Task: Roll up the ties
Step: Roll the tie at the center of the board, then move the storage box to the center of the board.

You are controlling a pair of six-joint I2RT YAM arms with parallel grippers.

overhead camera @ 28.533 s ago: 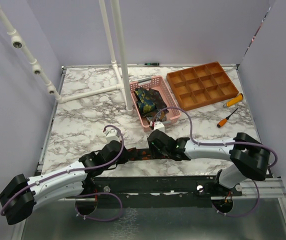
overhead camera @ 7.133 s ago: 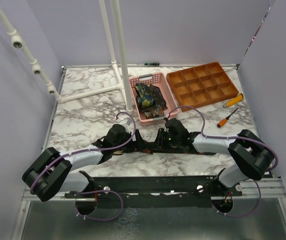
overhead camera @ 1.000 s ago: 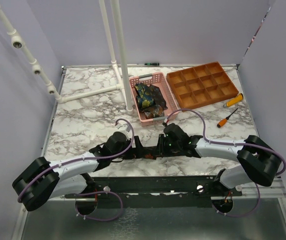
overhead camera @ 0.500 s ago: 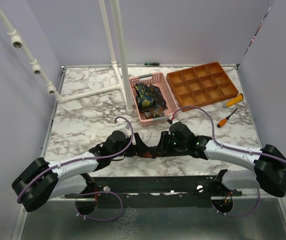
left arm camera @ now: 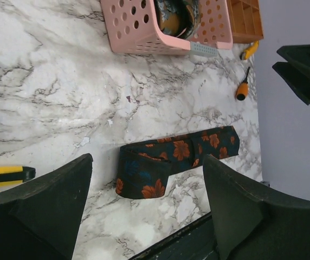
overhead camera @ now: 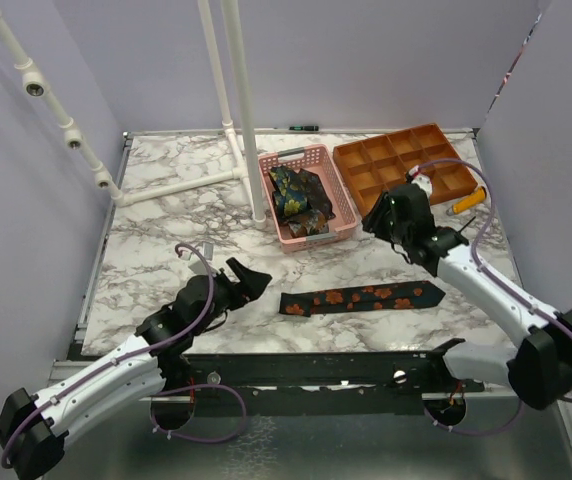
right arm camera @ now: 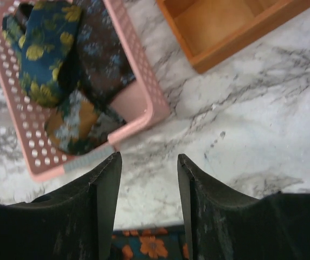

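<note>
A dark tie [overhead camera: 361, 298] with orange flowers lies stretched flat along the near edge of the table, its left end folded over [left arm camera: 144, 176]. My left gripper [overhead camera: 253, 276] hovers to the left of it, open and empty; in the left wrist view the left gripper [left arm camera: 147, 158] frames the tie [left arm camera: 179, 154]. My right gripper [overhead camera: 376, 226] is raised between the tie and the basket, open with nothing in it; the right gripper [right arm camera: 149, 156] has the tie [right arm camera: 152, 246] just below it. More ties [right arm camera: 46, 54] sit bundled in the pink basket [overhead camera: 341, 228].
An orange compartment tray [overhead camera: 406, 170] stands at the back right, with an orange-handled screwdriver and a yellow box cutter beside it. A white pipe frame [overhead camera: 241, 110] rises left of the basket [right arm camera: 144, 103]. The tray's corner [right arm camera: 225, 32] shows in the right wrist view.
Both grippers have let go of the tie and drawn away from it: the left upward, the right up toward the basket. The tie now lies uncovered.
</note>
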